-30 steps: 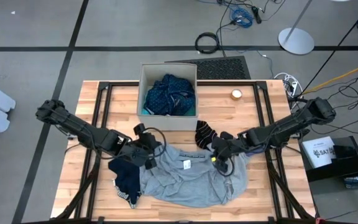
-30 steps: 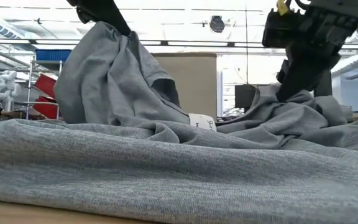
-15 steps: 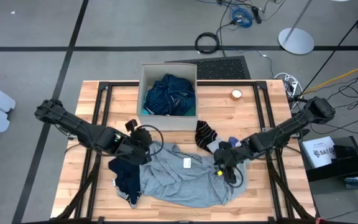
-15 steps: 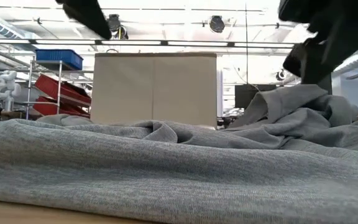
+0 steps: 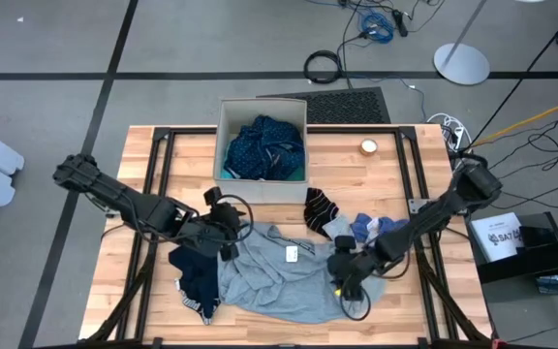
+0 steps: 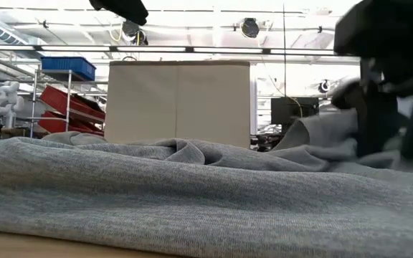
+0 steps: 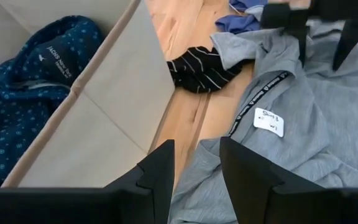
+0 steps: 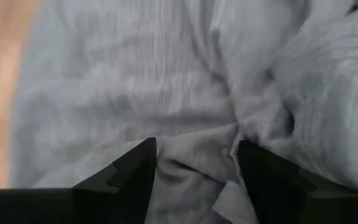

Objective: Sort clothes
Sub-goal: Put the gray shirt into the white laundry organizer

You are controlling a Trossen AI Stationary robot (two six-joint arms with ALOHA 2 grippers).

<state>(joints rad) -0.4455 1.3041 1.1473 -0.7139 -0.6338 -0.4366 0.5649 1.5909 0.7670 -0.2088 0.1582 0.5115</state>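
Observation:
A grey shirt (image 5: 284, 276) lies crumpled on the near middle of the table, its white neck label (image 7: 269, 121) facing up. My left gripper (image 5: 229, 231) hangs open over the shirt's far left corner with nothing between its fingers (image 7: 160, 174). My right gripper (image 5: 342, 276) is open and low on the shirt's right part, a raised fold (image 8: 197, 155) between its fingers. A navy dotted garment (image 5: 264, 145) fills the beige box (image 5: 219, 145). Striped black socks (image 5: 316, 206) and small blue pieces (image 5: 368, 228) lie on the wood by the shirt's far edge. My right gripper comes slanting down from the table's right side at the grey shirt. A raised fold (image 8: 197, 155) of the cloth stands between its open fingers (image 8: 135, 177). I cannot tell whether the fingers touch the cloth.
A dark navy garment (image 5: 197, 276) lies heaped at the shirt's left end. A small roll of tape (image 5: 368, 146) sits at the far right. Black frame rails (image 5: 163, 184) run along the table's sides. Bare wood (image 5: 395, 179) shows to the right of the box.
Both grippers have let go of the grey shirt. Its left part, which was held up high, has fallen flat onto the table. My right gripper has gone toward the table's near edge and down onto the shirt's right part.

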